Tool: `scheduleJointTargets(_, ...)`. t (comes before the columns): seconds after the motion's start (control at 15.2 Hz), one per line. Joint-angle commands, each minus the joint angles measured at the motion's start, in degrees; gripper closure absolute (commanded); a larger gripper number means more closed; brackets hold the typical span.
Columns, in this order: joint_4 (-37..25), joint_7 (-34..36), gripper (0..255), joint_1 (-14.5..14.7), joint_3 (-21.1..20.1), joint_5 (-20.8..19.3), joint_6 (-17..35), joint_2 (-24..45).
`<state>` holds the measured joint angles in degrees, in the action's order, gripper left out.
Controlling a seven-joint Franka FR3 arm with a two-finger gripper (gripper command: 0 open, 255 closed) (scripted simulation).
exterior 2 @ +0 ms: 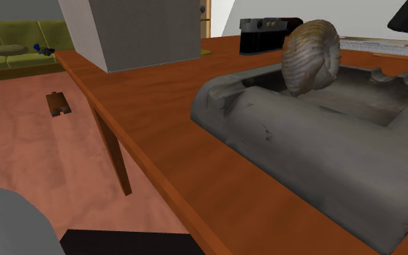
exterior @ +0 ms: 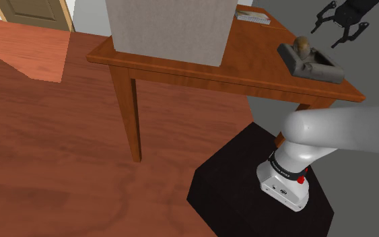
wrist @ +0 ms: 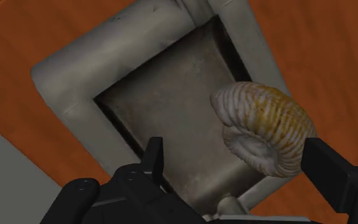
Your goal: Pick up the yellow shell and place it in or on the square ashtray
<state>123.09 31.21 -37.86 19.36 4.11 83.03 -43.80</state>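
A striped yellow-and-cream shell (wrist: 263, 127) sits inside the grey square ashtray (wrist: 63, 70), close to one rim, on the wooden table (exterior: 181, 64). The black claw (wrist: 236, 153) hangs above it, spread wide and gripping nothing. The sound move now is to rise straight up without brushing the shell.

Head count, and it's singles nearly all round.
One striped shell (exterior 2: 311, 54), one square grey ashtray (exterior 2: 325, 152), one black camera (exterior 2: 266, 32) and one big grey box (exterior 2: 140, 32), all on one wooden table (exterior 2: 144, 94); one green sofa (exterior 2: 14, 43) far left, one door (exterior: 36, 12), and two black fingers (wrist: 153, 159) on one gripper (wrist: 235, 145).
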Motion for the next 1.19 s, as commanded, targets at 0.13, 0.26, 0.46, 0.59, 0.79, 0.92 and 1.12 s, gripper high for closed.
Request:
scheduleJointTargets(0.13,0.45,-5.33,0,2.32,2.9,2.86,-2.24,-2.23)
scheduleJointTargets(0.26,2.46,-5.27,0,2.12,2.57,2.88,-0.87,-2.88)
scheduleJointTargets(0.46,5.41,-5.2,0,1.85,2.1,2.95,1.19,-3.78)
scheduleJointTargets(0.59,5.97,-5.18,0,1.8,2.01,2.96,1.58,-3.95)
scheduleJointTargets(0.79,5.97,-5.18,0,1.81,2.01,2.96,1.59,-3.95)
scheduleJointTargets(0.92,5.97,-5.18,0,1.81,2.01,2.96,1.59,-3.95)
scheduleJointTargets(1.12,5.95,-5.18,255,1.81,2.01,2.96,1.57,-3.94)
